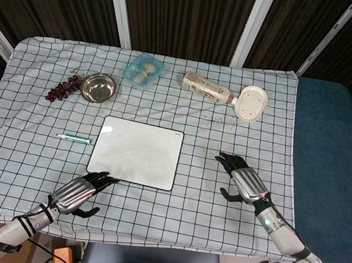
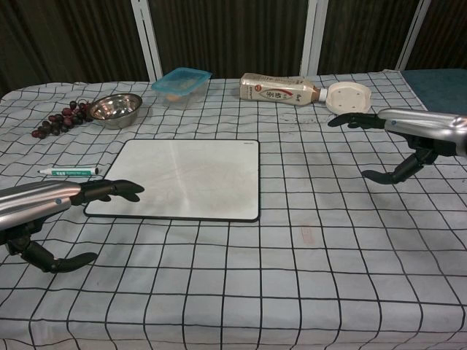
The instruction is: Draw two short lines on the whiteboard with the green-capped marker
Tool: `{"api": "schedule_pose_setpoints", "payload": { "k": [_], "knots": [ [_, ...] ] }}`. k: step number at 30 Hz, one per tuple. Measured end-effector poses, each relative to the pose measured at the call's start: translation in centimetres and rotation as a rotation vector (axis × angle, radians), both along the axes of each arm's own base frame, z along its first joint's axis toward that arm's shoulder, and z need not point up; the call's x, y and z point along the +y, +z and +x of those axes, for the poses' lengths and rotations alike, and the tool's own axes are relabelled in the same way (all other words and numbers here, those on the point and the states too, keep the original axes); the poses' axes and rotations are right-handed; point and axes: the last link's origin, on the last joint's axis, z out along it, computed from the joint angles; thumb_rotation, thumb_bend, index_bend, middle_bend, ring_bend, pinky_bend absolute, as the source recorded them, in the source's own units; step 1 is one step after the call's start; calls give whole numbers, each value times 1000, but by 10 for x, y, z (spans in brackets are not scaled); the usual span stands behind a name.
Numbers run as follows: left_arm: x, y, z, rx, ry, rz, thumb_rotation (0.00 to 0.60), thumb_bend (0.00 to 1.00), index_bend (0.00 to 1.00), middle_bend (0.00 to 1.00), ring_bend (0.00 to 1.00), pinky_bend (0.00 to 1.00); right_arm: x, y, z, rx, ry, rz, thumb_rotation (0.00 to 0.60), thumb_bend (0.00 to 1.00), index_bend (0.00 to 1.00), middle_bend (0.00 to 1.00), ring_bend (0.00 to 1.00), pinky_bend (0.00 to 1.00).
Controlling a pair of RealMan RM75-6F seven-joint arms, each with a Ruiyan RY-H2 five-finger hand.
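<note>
The whiteboard (image 1: 137, 152) (image 2: 184, 178) lies flat and blank in the middle of the checked tablecloth. The green-capped marker (image 1: 74, 138) (image 2: 69, 172) lies on the cloth just left of the board, nothing touching it. My left hand (image 1: 79, 193) (image 2: 69, 197) hovers open near the board's near-left corner, fingers stretched forward, holding nothing. My right hand (image 1: 243, 180) (image 2: 398, 135) hangs open to the right of the board, fingers extended, thumb apart, with nothing in it.
Along the far side sit a bunch of grapes (image 1: 63, 88), a steel bowl (image 1: 99, 87), a blue plastic container (image 1: 143, 71), a lying bottle (image 1: 205, 88) and a white dish (image 1: 251, 103). The table edge runs close behind my hands.
</note>
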Motion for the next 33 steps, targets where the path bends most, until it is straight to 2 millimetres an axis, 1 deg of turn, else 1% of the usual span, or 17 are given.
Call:
{"api": "schedule_pose_setpoints", "payload": {
  "k": [6, 10, 13, 16, 20, 23, 29, 33],
  "knots": [
    [0, 2, 0, -5, 2, 8, 600, 384, 41, 107, 24, 137, 0, 4, -2, 3, 0, -11, 600, 347, 0, 0, 0, 9],
    [3, 9, -3, -8, 4, 40, 600, 393, 44, 107, 25, 137, 2, 12, -7, 10, 2, -40, 600, 348, 0, 0, 0, 8],
    [10, 17, -8, 4, 10, 97, 600, 415, 54, 111, 25, 136, 6, 27, -14, 4, -3, -81, 600, 348, 0, 0, 0, 9],
    [20, 24, -16, 39, 13, 186, 600, 426, 78, 147, 30, 136, 14, 47, -25, -4, -17, -140, 600, 348, 0, 0, 0, 9],
    [38, 32, -28, 93, 46, 343, 600, 425, 119, 187, 48, 137, 36, 80, -48, 13, -57, -229, 600, 348, 0, 0, 0, 9],
    [52, 31, -36, 115, 86, 424, 600, 424, 150, 199, 52, 137, 56, 98, -64, 51, -89, -283, 600, 348, 0, 0, 0, 9],
    [76, 20, -47, 175, 120, 510, 600, 422, 221, 268, 80, 129, 95, 117, -88, 134, -155, -369, 600, 348, 0, 0, 0, 9],
    [89, 13, -50, 243, 104, 564, 600, 408, 272, 296, 100, 128, 108, 121, -89, 152, -182, -373, 600, 348, 0, 0, 0, 9]
  ]
}}
